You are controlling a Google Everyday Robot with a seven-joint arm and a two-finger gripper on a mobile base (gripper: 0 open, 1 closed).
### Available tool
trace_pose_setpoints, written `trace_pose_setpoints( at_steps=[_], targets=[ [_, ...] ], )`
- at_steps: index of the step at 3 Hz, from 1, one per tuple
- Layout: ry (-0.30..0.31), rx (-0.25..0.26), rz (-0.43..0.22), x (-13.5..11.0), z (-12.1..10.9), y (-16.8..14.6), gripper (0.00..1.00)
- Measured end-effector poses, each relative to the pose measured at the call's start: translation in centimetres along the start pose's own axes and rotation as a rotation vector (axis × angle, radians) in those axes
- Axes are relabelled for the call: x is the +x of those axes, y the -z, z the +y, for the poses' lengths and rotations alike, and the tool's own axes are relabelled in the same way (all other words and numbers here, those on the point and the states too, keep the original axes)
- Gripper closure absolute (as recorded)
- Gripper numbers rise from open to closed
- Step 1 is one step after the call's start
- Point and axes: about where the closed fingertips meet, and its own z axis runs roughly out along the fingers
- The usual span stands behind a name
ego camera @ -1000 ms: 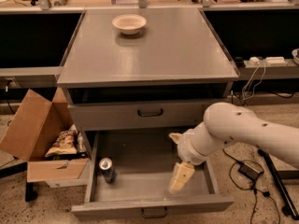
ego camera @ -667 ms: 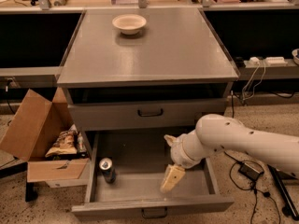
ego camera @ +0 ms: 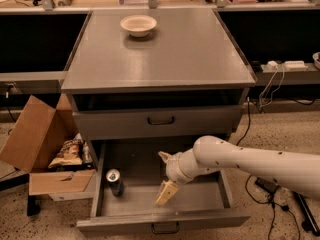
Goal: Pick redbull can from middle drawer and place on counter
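Cream gripper (ego camera: 163,178) splayed wide, empty, over middle drawer (ego camera: 200,205) near redbull can (ego camera: 114,181)

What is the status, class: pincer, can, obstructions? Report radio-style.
Pincer open, inside middle drawer, apart from redbull can. Can upright at drawer's left end. Nothing between them.

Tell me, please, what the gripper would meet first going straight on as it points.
Likely the redbull can, upright at the left of the middle drawer: the gripper, jaws open, points left toward it. Depth is unclear, so it might miss.
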Motion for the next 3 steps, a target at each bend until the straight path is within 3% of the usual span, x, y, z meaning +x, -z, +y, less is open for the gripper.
trace_pose_setpoints(
  at_steps=[2,3],
  targets=[
    [-0.03,0.014,-0.026,0.4,-1.2,-1.4,0.0],
    [-0.007,0.019,-0.067,-0.4,-2.9,-4.8,0.0]
  ],
)
